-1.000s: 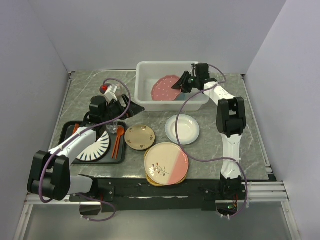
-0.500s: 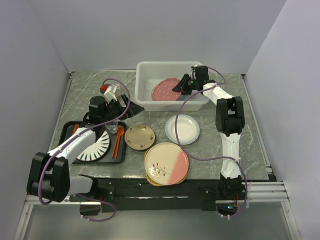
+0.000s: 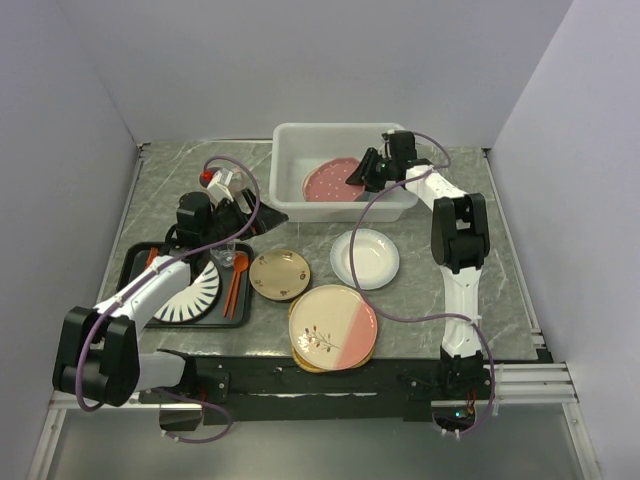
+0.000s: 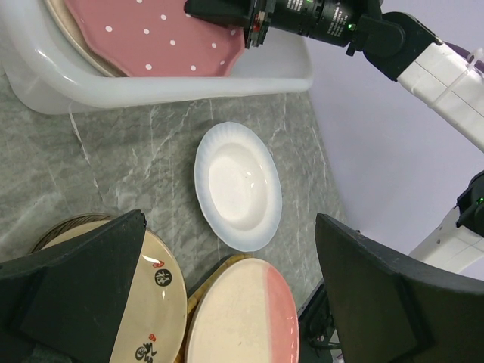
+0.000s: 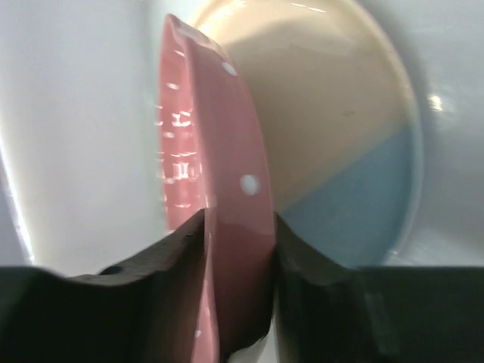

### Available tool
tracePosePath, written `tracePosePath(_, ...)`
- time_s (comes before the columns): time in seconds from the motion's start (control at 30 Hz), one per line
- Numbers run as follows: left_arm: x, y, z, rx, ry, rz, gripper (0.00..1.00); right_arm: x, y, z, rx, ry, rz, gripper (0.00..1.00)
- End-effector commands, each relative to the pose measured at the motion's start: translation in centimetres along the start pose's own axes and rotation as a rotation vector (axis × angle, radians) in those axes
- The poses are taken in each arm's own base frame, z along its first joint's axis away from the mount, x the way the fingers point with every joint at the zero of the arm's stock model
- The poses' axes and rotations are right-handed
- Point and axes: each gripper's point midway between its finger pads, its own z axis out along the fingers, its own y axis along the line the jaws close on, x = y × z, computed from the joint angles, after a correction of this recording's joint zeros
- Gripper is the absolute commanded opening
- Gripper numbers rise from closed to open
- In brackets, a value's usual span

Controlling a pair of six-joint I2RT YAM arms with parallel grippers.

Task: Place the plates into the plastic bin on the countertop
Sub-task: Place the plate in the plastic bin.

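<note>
Bin (image 3: pixel 290 148): one pink-dotted plate (image 3: pixel 328 184), one cream-blue plate (image 5: pixel 340 113).

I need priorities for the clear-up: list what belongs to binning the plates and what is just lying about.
Job: plastic bin, pink dotted plate, white plate, tan plate, cream-and-pink plate.
Lying about: black tray, orange spoon.

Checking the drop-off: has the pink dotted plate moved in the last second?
Yes, slightly. In the top view the pink dotted plate has settled lower, toward the plastic bin's near wall, its rim between the right gripper's fingers.
</note>
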Motion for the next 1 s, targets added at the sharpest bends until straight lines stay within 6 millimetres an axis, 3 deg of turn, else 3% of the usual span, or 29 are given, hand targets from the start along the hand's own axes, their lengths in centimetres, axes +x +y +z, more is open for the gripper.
tracePosePath(0.0,-1.4,-1.5,-0.5,0.04,-0.046,0.043,0.99,-1.4,-0.3,-2.5,0.093,-0.047,-0.089,0.49)
tracePosePath(0.23,-1.2,-1.5,-0.6,0.041,-0.045,0.04,0.99,-1.2,-2.0,-3.3,0.2,-0.037,-0.118,0.61)
tracePosePath(0.5,-1.2,-1.6,-0.8,0.041,-0.045,0.041,0.99,-2.6,-2.9,-5.0,0.308,-0.101,-0.172,0.71)
tracePosePath(0.67,-1.3,-1.7,-0.9,0.039,-0.049,0.048,0.99,-3.8,-1.8,-6.1,0.341,-0.155,-0.223,0.78)
tracePosePath(0.97,-1.3,-1.8,-0.9,0.042,-0.044,0.05,0.99,-5.7,2.4,-9.1,0.286,-0.283,-0.273,0.87)
